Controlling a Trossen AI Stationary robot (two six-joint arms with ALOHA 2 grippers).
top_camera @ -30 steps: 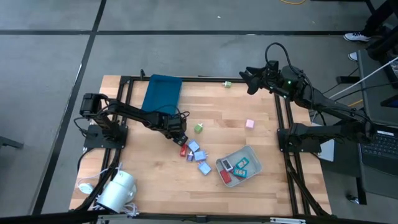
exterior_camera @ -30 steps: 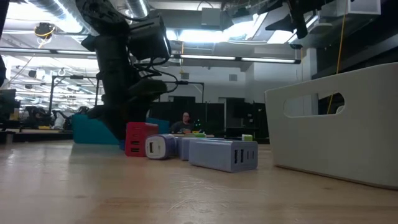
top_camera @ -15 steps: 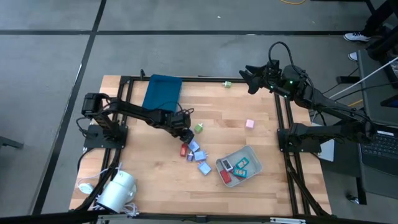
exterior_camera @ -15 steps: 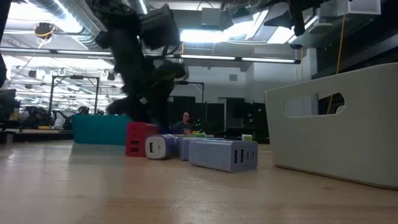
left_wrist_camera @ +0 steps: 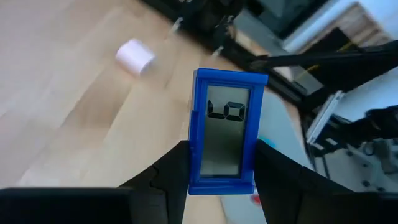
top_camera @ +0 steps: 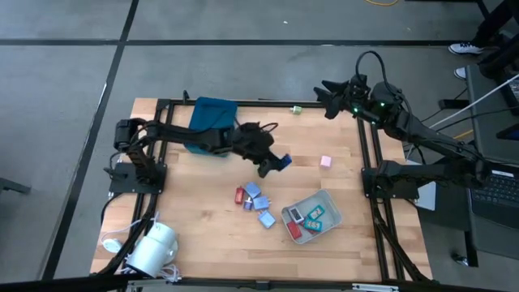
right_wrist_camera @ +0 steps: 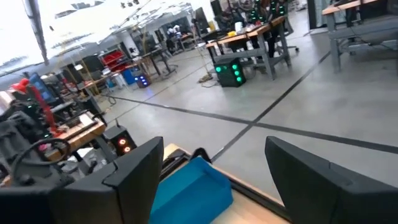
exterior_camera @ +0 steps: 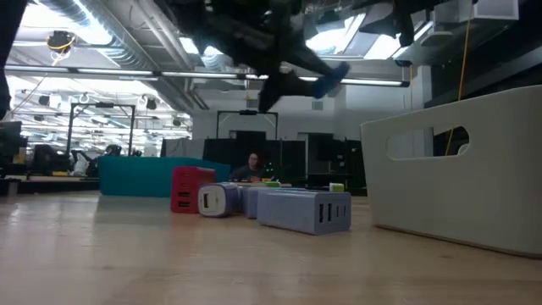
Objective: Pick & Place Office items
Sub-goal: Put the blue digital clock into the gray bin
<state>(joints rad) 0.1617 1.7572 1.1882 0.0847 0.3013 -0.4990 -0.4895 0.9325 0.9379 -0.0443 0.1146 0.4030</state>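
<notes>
Blue-framed item (left_wrist_camera: 224, 130) w/ grey screen, pink block (top_camera: 326, 161), teal tray (top_camera: 211, 120)

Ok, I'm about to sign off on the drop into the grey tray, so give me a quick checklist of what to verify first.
1. Grip: the left gripper is shut on the blue item, a finger on each side. Ok.
2. Lift: the blue item hangs well above the table in the low view. Ok.
3. Position: the left gripper is not yet over the grey tray. Not ok.
4. Room in the tray: several items lie in it, with bare floor left. Ok.
5. Right gripper: open, up at the table's far right corner, out of the path. Ok.
6. Pink block: beside the route. Cannot tell.
</notes>
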